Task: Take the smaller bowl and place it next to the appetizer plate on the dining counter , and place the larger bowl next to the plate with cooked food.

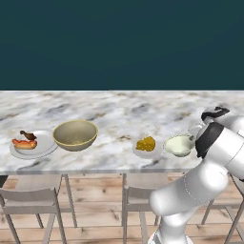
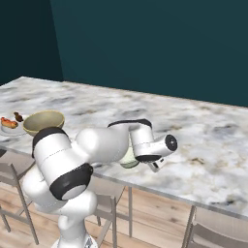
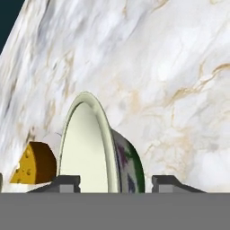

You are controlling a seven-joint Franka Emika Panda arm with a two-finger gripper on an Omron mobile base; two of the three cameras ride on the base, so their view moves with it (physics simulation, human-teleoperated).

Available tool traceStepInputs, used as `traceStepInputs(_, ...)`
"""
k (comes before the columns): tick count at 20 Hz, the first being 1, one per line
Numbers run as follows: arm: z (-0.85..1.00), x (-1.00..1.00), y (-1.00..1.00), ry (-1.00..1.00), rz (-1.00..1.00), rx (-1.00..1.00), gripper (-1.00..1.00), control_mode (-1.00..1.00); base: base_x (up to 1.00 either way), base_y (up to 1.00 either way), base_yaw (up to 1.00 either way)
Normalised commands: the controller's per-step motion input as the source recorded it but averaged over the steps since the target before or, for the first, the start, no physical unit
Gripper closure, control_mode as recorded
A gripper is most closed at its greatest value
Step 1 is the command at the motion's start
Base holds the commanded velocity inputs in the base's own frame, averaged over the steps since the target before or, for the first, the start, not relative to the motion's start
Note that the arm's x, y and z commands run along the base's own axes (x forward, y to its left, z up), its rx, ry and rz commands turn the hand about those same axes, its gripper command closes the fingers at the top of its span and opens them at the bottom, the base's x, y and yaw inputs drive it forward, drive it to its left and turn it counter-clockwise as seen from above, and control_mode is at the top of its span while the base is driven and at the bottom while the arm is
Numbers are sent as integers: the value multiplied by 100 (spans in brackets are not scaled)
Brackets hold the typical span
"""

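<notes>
White marble with grey and tan veins forms the long counter (image 1: 114,114) running across the middle of the left base view. At centre right of that view, the small cream-white bowl (image 1: 179,145) sits just beside the small pale plate of yellow-orange food (image 1: 146,145). At far left, the wide tan bowl (image 1: 75,134) rests just beside the flat white plate with a sausage (image 1: 33,143).

In the hand view the pincer (image 3: 116,184) stands parted, a dark tip on either side of the small bowl's rim, with gaps showing; nothing is clamped.

Grey chairs (image 1: 28,202) stand below the counter.
</notes>
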Motion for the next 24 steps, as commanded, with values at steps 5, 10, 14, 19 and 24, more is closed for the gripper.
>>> traceStepInputs(5,0,5,0,0,0,-1,-100,-100,0,0,0)
traceStepInputs(10,12,-6,0,0,0,-1,-100,-100,0,0,0)
traceStepInputs(14,95,-52,0,-1,1,-1,-100,-100,0,0,0)
traceStepInputs(19,100,-75,0,-15,9,-11,-100,-100,0,0,0)
traceStepInputs(24,100,-83,0,-14,9,-16,-100,-100,0,0,0)
